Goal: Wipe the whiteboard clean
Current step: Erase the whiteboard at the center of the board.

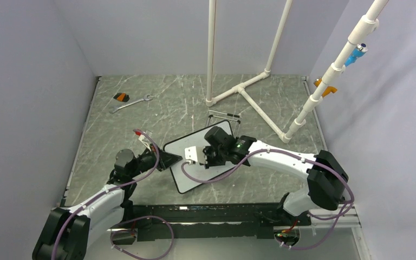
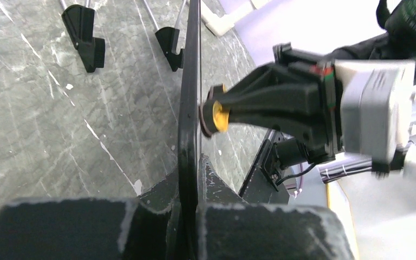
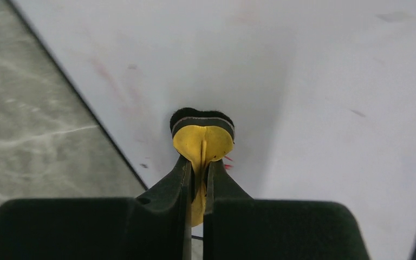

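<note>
Left jaws clamp the whiteboard (image 1: 196, 176) edge-on; right jaws pinch a yellow eraser (image 3: 203, 142) against its red-smudged face.

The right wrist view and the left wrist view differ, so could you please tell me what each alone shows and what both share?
Only the right wrist view shows the whiteboard's white face, with faint red smears and a small red mark beside the eraser. Only the left wrist view shows the board edge-on, clamped in the left pincer, plus its two black stand feet. Both show the right pincer shut on the yellow-and-black eraser, held against the board, and the marbled table.
</note>
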You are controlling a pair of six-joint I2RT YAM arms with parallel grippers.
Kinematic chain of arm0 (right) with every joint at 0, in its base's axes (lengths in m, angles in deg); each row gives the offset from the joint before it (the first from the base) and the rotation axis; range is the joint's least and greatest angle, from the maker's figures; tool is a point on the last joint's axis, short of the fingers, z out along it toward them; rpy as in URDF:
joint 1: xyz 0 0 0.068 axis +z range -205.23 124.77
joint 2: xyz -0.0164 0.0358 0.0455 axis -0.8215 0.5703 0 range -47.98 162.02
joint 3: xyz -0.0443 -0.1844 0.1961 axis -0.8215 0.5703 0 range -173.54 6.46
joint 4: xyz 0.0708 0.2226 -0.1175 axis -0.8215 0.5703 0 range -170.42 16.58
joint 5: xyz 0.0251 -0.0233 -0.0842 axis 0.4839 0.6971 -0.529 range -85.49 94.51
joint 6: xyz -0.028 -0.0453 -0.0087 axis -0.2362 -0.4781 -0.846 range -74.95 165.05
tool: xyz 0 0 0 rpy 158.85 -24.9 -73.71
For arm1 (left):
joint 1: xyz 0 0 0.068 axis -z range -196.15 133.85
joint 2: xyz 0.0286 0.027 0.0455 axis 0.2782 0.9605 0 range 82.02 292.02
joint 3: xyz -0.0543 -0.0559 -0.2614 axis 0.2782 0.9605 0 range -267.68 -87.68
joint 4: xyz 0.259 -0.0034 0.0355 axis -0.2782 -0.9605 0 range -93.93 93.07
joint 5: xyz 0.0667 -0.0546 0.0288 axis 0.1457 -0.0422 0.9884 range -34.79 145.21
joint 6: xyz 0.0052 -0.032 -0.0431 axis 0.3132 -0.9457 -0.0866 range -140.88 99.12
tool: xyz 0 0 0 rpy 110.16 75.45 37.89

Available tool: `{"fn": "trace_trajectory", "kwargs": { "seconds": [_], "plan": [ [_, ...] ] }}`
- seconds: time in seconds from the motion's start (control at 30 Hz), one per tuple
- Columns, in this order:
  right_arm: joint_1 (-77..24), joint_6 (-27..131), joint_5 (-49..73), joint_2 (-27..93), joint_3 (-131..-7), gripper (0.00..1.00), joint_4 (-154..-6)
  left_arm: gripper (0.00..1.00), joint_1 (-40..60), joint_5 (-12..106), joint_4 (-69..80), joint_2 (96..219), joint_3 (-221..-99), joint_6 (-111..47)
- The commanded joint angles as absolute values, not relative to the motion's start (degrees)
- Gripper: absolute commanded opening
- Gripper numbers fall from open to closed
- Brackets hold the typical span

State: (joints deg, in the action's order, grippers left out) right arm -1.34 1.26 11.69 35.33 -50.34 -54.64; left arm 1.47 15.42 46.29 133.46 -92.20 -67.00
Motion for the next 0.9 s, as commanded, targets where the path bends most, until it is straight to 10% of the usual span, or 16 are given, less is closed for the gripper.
{"fn": "trace_trajectory", "kwargs": {
  "seconds": [0.0, 0.57, 0.87],
  "plan": [
    [2.04, -5.37, 17.55, 37.90, -51.28, 0.00, -46.42, 0.00, 2.02, 12.03, 49.71, 131.71, -92.99, -66.14],
    [-4.68, 12.99, 3.14, 32.74, -50.26, 0.00, -65.67, 0.00, 2.00, 11.88, 51.34, 133.10, -92.91, -66.62],
    [-1.96, -0.81, 18.90, 34.79, -50.91, 0.00, -50.41, 0.00, 2.04, 12.13, 49.74, 131.92, -93.04, -66.16]
  ]
}}
